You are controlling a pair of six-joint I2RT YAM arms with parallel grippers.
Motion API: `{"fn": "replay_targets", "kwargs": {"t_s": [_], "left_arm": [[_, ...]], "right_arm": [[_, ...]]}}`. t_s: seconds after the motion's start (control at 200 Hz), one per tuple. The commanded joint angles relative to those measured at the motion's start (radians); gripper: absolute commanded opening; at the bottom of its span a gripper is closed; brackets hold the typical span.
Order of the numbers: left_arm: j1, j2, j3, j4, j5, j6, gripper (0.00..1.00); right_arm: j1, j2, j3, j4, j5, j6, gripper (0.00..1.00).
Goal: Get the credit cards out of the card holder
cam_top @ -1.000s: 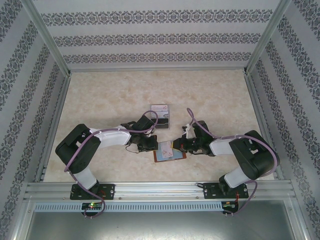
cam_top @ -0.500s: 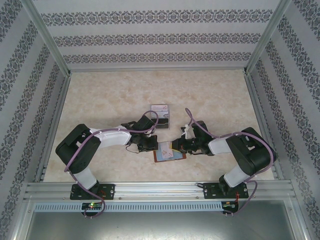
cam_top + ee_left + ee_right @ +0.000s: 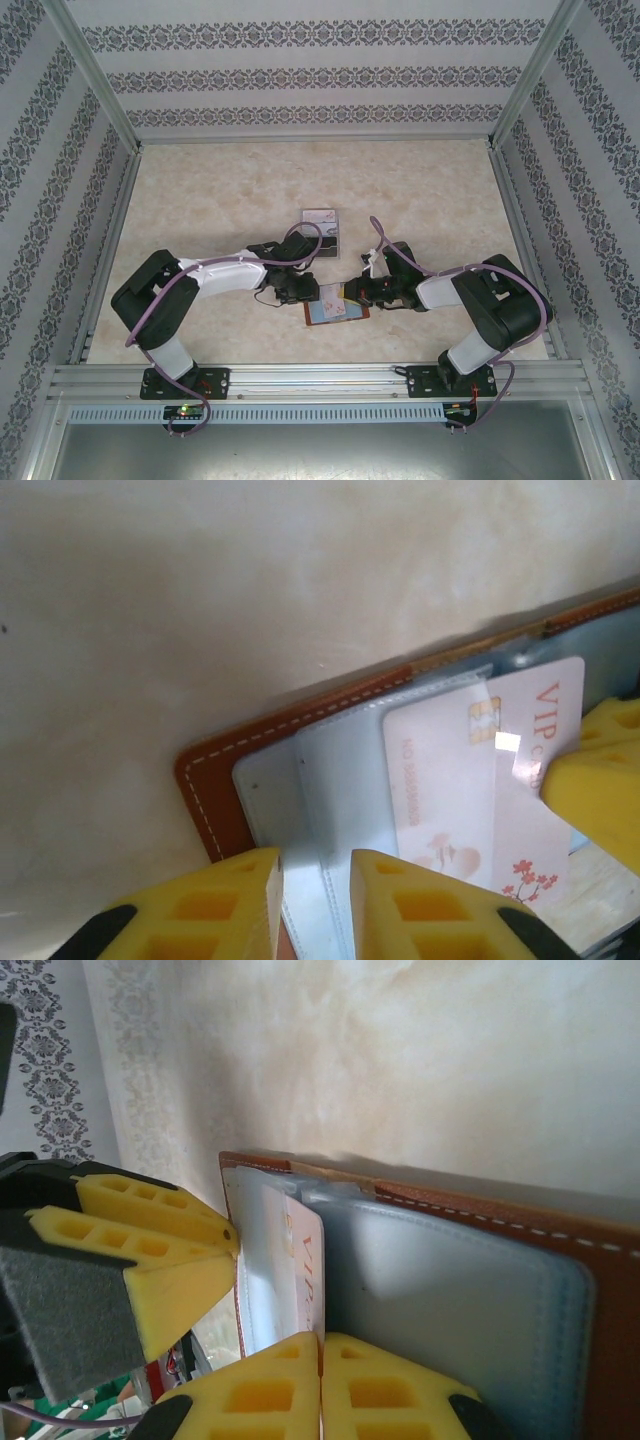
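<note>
I am working over the pale marbled table [image 3: 250, 200], with both my arms folding inward toward the middle of its near half. The card holder [image 3: 335, 314] is lying open and flat there, right between my two wrists, brown leather down and bluish-grey lining up. A clear plastic sleeve [image 3: 330, 780] is spreading across the lining, and the pink VIP card [image 3: 470, 780] is lying on it, partly out.

My right gripper [image 3: 320, 1345] is the one that matters. It is clenching fully, and the card's long edge is running straight into the seam between its pads, so I judge it is pinching the card. The card's long axis seems to be running across those fingertips, so the pull should be going back across the card's width, flat to the lining.

My left gripper [image 3: 315, 865] is sitting just beside it, over the holder's stitched corner, with its jaws standing a little apart. The sleeve's edge is showing in the gap and nothing is being gripped. I judge it should be pressing the holder down while the right one is drawing, or the wallet may be dragging along with the card.
</note>
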Motion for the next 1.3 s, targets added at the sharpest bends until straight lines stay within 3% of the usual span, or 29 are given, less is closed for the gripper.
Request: {"fn": "replay_targets", "kwargs": {"t_s": [0.0, 0.285, 0.695, 1.299], "left_arm": [[-0.032, 0.021, 0.04, -0.127, -0.072, 0.015, 0.31], [-0.058, 0.071, 0.078, -0.2, -0.149, 0.04, 0.4], [-0.107, 0.169, 0.164, -0.359, -0.267, 0.095, 0.39], [-0.117, 0.158, 0.103, -0.303, -0.238, 0.071, 0.33]], "right_arm": [[0.009, 0.014, 0.007, -0.009, 0.01, -0.011, 0.08], [0.009, 0.013, 0.005, -0.014, 0.007, -0.012, 0.08], [0.009, 0.001, 0.007, -0.029, 0.007, -0.012, 0.08], [-0.026, -0.075, 0.004, -0.123, 0.016, -0.048, 0.06]]}}
